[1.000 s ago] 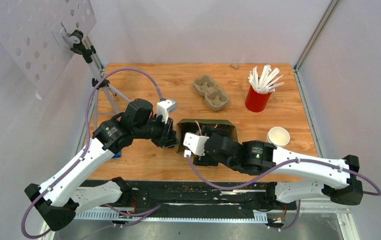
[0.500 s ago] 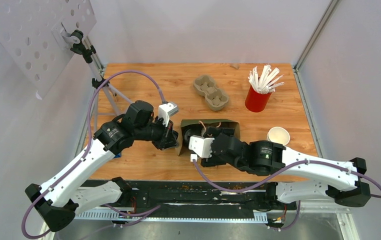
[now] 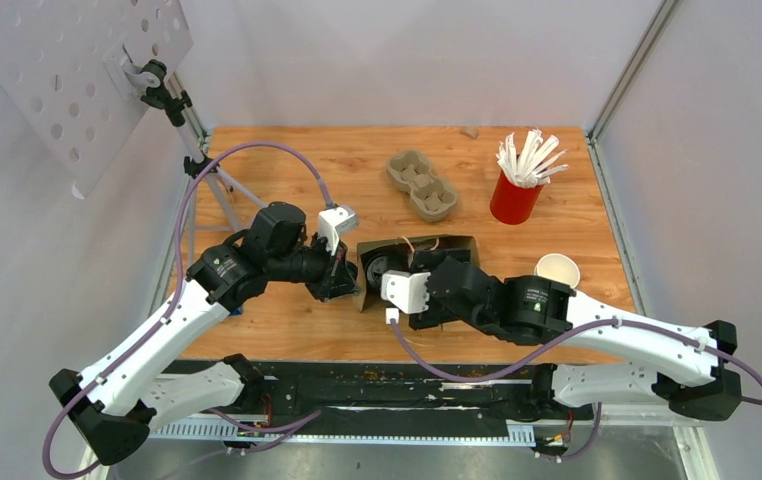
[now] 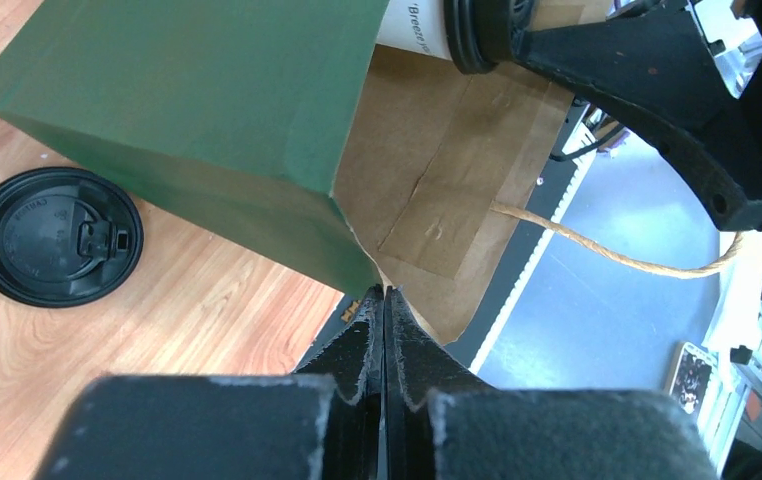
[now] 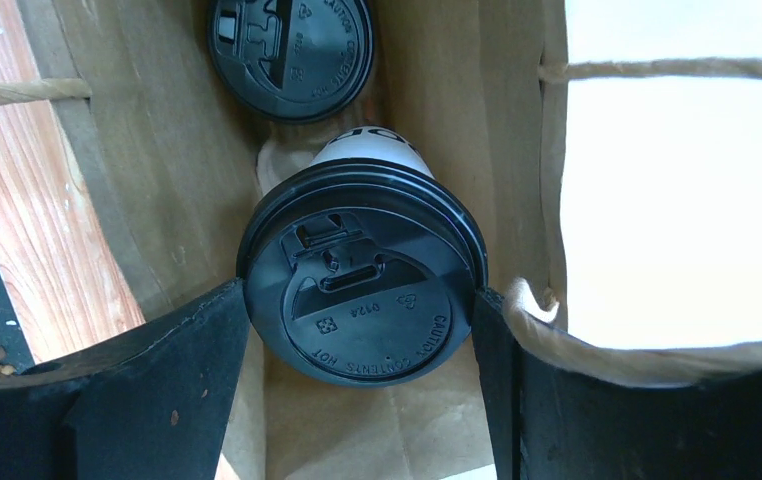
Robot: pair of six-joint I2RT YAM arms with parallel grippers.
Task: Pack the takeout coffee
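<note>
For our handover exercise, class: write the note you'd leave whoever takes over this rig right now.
Left gripper: shut on the edge of the paper bag.
Right gripper: shut on a lidded cup, partway inside the bag.
A second lid shows deeper inside; what is under it is hidden.
A loose lid lies on the table by the bag; an open cup stands unpacked.
Left: release this cup; probably lid and pack the open one.

Inside the green paper bag (image 4: 207, 90), the lidded cup (image 5: 357, 270) gripped by the right gripper (image 5: 359, 315) spans only part of the width between the walls, and a 2nd black lid (image 5: 289, 55) blocks the deep end. The left gripper (image 4: 384, 297) pinches the bag's rim, and 1 loose lid (image 4: 55, 235) lies on the table (image 3: 267, 170) just beside the bag. Open wood lies left of the pulp cup carrier (image 3: 422, 185).
</note>
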